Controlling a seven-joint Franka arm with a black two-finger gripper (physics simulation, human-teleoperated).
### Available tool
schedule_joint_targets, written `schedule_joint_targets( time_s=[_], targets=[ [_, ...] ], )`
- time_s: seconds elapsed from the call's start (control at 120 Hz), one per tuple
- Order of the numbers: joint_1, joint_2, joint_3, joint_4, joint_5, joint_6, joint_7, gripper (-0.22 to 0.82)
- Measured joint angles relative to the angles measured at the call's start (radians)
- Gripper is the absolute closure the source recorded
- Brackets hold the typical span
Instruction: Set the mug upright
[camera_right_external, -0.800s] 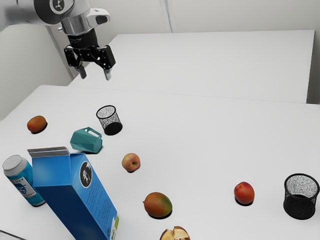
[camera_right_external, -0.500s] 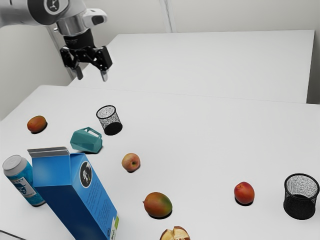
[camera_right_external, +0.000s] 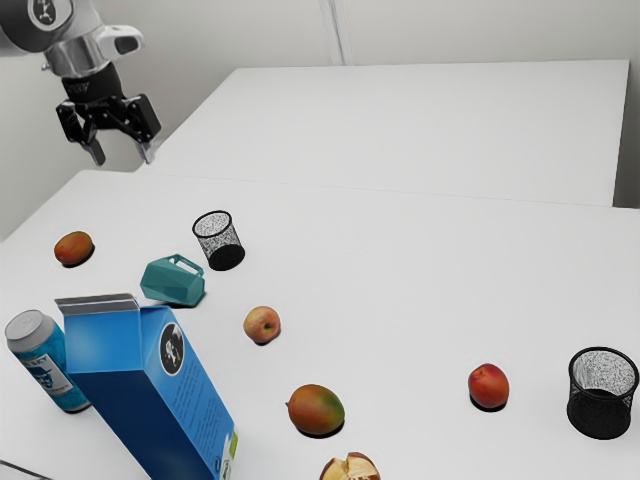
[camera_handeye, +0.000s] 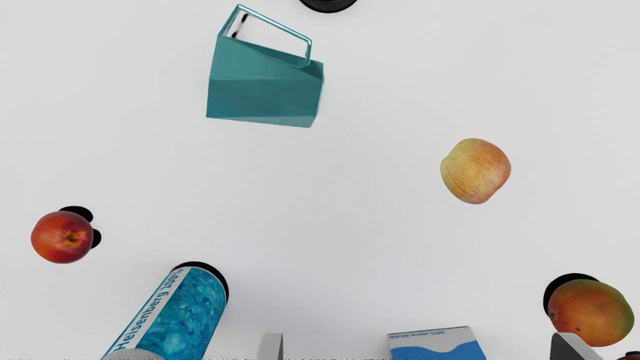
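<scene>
In the exterior view, left to right: my gripper (camera_right_external: 121, 158) hangs high, jaws spread, by the table's (camera_right_external: 104, 176) edge; a gap parts the red fruit (camera_right_external: 74, 248) from the mug (camera_right_external: 172, 283), on its side, well below my jaws, near the mesh cup (camera_right_external: 219, 242).

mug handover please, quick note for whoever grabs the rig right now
Black gripper: jaws wide apart, empty, raised above the table.
Faceted teal mug: lying on its side on the white table, handle toward the nearby black wire-mesh cup.
Done: mug not yet grasped or upright.
Left: grasp it, turn it upright, release.
</scene>
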Motion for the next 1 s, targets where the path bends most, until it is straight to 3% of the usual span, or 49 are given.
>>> schedule_joint_targets(
  time_s=[0.433,1.0],
  targets=[
    [0.287,0.128,0.003,0.026,-0.073,-0.001,0.206,0.02],
    [0.422,0.430,-0.012,0.154,-0.171,0.104,0.550,0.03]
  ],
)
